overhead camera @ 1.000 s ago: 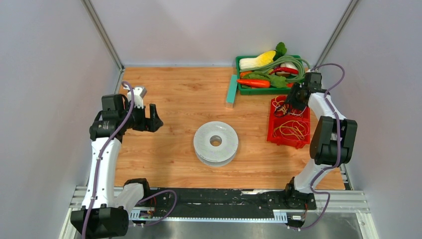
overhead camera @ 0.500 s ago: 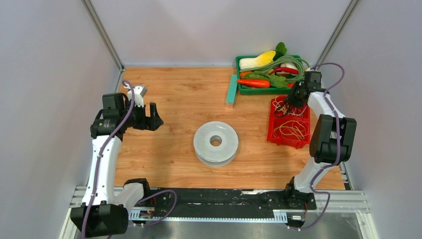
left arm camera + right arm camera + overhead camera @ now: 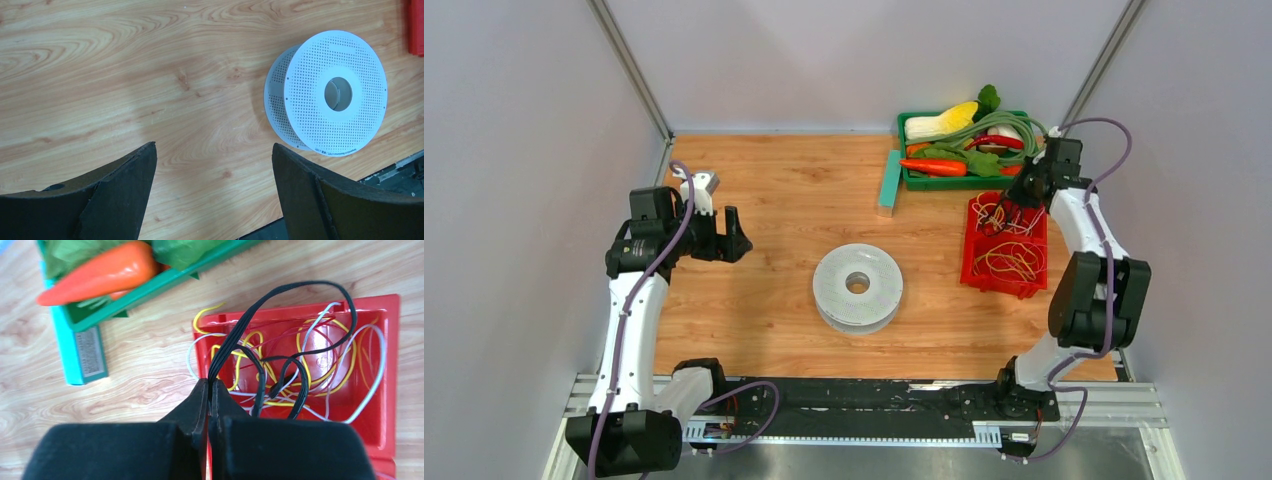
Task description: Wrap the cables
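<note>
Top external: wood table (image 3: pixel 774 190); white spool (image 3: pixel 836 300) flat at mid-table; red tray (image 3: pixel 972 270) on the right; green tray (image 3: pixel 944 184) just beyond it at far right; teal block (image 3: pixel 890 183) against green tray's left side.
R gripper (image 3: pixel 209 385): jaws pressed together, pinching the cable; sits above the far part of red tray, toward its left wall.
Cable (image 3: pixel 300 287): thin, black; runs up from R fingertips, arcs in a big loop that shows past the tray's far rim in wrist view, then curls back over the tray in smaller loops. Near the tips it reads as several parallel strands, maybe one cord doubled up; can't tell.
Red tray contents: tangle of thin yellow, white and red wires (image 3: pixel 350 360), under and around the cable.
Green tray contents: carrot (image 3: pixel 100 272) w/ leafy greens beside it; other veg too blurred to name in wrist view.
L gripper (image 3: pixel 214 146): jaws wide apart, nothing btwn them; hangs over bare wood on table's left, well apart from cable and red tray.
Spool, L wrist view: perforated flanges, round centre hole; lies right of L gripper, not touching it.
</note>
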Robot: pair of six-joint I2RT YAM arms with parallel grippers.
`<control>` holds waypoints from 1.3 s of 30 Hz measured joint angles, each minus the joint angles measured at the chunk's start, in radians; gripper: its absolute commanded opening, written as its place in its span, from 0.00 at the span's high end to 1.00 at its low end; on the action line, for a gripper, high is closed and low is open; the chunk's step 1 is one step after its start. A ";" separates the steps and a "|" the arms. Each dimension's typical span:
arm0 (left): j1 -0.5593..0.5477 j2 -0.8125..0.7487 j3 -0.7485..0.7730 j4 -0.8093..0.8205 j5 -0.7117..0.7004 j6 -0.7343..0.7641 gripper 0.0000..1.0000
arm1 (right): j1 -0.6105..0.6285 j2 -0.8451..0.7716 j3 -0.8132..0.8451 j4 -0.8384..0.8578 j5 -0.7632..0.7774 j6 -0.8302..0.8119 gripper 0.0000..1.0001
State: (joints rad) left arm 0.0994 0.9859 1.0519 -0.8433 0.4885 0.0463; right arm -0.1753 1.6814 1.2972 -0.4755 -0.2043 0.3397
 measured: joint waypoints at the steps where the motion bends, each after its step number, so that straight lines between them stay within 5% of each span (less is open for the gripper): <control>1: 0.000 0.000 0.000 0.000 0.000 0.000 0.07 | 0.000 -0.027 -0.003 -0.003 -0.001 -0.001 1.00; 15: 0.000 -0.028 0.000 -0.009 -0.008 0.007 0.07 | -0.005 -0.344 -0.007 -0.025 -0.104 -0.061 1.00; 30: 0.000 -0.025 0.096 -0.024 0.021 0.008 0.07 | -0.004 -0.447 0.137 0.040 -0.542 -0.054 1.00; 39: -0.001 -0.150 0.090 0.132 0.280 0.020 0.08 | 0.110 -0.533 0.148 0.137 -0.555 0.152 1.00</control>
State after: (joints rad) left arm 0.0986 0.8364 1.1423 -0.7109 0.7685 0.0666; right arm -0.0650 1.1488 1.4452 -0.3386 -0.7593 0.4915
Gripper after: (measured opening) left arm 0.927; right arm 0.014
